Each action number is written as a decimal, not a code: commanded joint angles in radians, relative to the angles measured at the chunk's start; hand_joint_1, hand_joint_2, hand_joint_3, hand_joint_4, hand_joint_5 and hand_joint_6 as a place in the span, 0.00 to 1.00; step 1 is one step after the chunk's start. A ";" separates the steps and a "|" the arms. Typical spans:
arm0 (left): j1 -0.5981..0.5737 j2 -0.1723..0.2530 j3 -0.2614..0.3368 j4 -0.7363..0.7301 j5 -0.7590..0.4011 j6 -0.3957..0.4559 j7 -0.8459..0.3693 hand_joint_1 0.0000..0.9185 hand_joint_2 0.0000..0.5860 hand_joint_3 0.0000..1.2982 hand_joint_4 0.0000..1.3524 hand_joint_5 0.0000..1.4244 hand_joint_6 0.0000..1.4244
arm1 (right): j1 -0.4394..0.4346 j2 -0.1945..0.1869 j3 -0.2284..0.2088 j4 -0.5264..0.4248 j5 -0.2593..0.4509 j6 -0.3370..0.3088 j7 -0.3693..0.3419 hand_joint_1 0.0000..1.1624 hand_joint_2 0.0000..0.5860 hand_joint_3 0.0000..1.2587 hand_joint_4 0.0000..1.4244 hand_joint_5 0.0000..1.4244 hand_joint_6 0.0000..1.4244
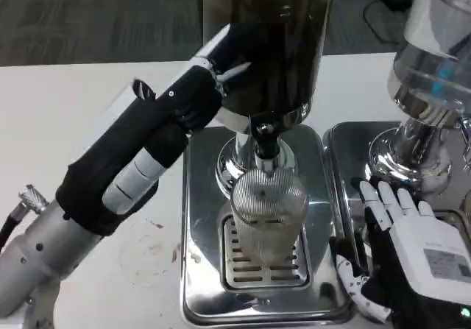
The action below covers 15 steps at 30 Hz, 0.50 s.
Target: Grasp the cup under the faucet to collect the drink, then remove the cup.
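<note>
two hands near the dispenser, cup unheld under the faucet

one ribbed clear cup stands upright on the slotted grate of the steel drip tray, directly below the faucet of the dark drink dispenser. can't tell if any liquid is in it or flowing.

left hand is up against the left side of the dispenser body, near the level of the tap – fingers partly hidden against the dark tank, so cannot tell whether they grip or press anything. right hand sits low, just beside the cup's right, over the tray edge – fingers spread and straight, holding nothing, not touching the cup.

risks, as judgement: cup is light and free-standing, so a sideways bump from the right hand closing in could tip or slide it off the grate. if the tap gets opened with the cup not steadied, drink could splash onto the tray. a late grasp may mean overfill, and a hard squeeze could buckle the thin wall and spill.

surface: white table with faint brownish stains left of the tray. a second clear dispenser on its own steel tray stands to the right. grey carpet behind the table, cables at top right.
</note>
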 commanded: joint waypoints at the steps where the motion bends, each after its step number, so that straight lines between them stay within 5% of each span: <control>1: 0.006 -0.010 -0.005 -0.024 -0.006 0.027 -0.042 0.00 0.28 0.05 0.00 0.10 0.06 | 0.005 -0.003 0.004 0.005 -0.004 0.001 -0.006 0.38 0.84 0.03 0.00 0.00 0.00; 15: 0.037 -0.018 0.024 -0.004 0.008 0.045 -0.062 0.00 0.29 0.06 0.00 0.11 0.07 | -0.001 0.001 0.010 0.025 0.005 0.000 -0.020 0.37 0.83 0.04 0.00 0.00 0.00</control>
